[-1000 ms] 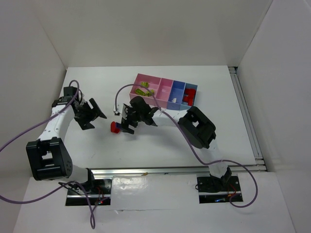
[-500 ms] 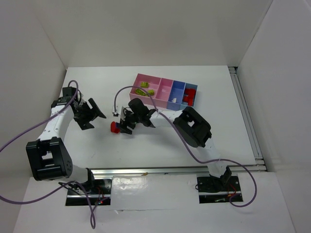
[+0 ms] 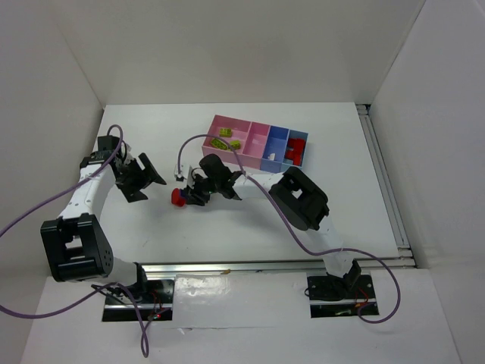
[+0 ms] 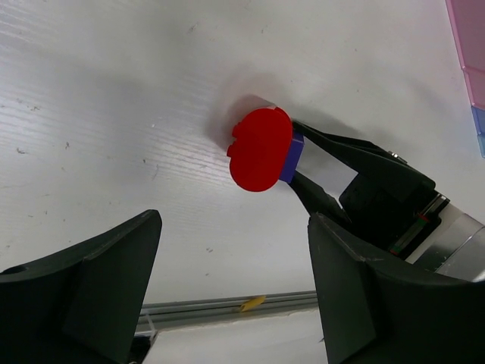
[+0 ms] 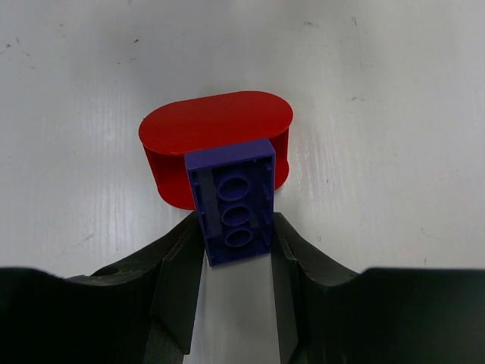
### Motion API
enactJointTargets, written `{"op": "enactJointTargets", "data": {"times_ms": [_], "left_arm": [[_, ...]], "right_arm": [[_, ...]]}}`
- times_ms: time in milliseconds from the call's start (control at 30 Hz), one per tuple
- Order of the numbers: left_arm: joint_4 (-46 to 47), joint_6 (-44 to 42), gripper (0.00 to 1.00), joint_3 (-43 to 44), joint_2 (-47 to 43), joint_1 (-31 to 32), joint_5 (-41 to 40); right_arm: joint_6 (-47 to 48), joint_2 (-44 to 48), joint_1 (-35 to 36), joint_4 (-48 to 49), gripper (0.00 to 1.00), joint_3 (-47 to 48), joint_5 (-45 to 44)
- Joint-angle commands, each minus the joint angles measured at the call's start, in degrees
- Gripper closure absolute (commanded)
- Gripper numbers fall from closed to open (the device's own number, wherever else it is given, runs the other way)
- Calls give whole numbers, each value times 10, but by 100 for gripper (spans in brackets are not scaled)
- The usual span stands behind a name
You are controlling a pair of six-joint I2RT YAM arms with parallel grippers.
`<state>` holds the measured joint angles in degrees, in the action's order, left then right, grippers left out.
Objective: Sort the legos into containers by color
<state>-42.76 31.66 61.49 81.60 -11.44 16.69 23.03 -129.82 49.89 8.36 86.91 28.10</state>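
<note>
Shifted leftward since earlier, the right gripper [image 5: 236,227] is clamping the dark blue lego [image 5: 232,201], joined to the red lego [image 3: 178,199] left of centre; we are expecting both lifting together; left gripper [image 3: 145,179] gaping

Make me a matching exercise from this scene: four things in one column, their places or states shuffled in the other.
Things:
1. blue brick
2. green bricks
3. red oval piece
4. left gripper

Places or states:
A. in the big pink bin
B. open, holding nothing
C. clamped in the right gripper
D. on the table, touching the blue brick

Pairs: 1-C, 2-A, 3-D, 4-B
</note>
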Motion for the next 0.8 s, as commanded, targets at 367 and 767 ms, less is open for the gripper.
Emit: {"op": "enactJointTargets", "data": {"times_ms": [367, 767], "left_arm": [[33, -36, 11, 36, -7, 2, 189], [277, 41, 10, -22, -55, 47, 517]], "right_arm": [[-33, 256, -7, 4, 79, -156, -43], [-76, 483, -49, -74, 84, -243, -9]]}}
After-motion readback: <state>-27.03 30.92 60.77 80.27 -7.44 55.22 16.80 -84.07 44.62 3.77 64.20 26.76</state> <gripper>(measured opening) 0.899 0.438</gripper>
